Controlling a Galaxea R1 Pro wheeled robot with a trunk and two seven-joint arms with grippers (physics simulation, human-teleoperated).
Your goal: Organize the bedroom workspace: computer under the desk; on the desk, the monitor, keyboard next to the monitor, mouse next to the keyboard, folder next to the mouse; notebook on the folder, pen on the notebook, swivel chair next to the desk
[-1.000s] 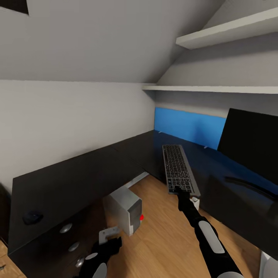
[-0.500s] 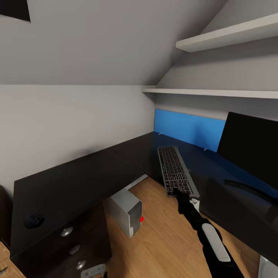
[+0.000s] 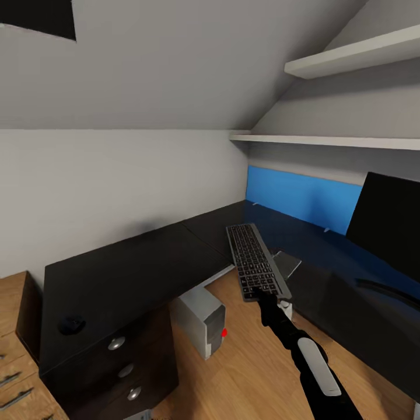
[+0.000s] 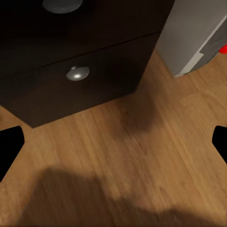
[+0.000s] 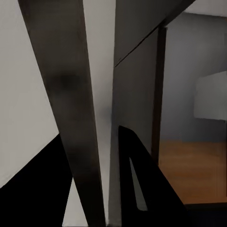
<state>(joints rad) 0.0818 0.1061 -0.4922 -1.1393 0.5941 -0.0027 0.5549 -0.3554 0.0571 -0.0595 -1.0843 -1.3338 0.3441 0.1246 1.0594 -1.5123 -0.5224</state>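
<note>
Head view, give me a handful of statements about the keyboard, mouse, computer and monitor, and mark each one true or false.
1. The right end effector holds the keyboard by its near end. True.
2. The mouse sits right beside the keyboard. False: it lies far off on the desk, on the left wing above the drawers.
3. The computer stands on the floor under the desk. True.
4. The monitor lies flat on the floor. False: it stands upright on the desk at the right.
5. The keyboard lies flat on the desk. False: it is held above the desk's edge, casting a shadow on the top.
</note>
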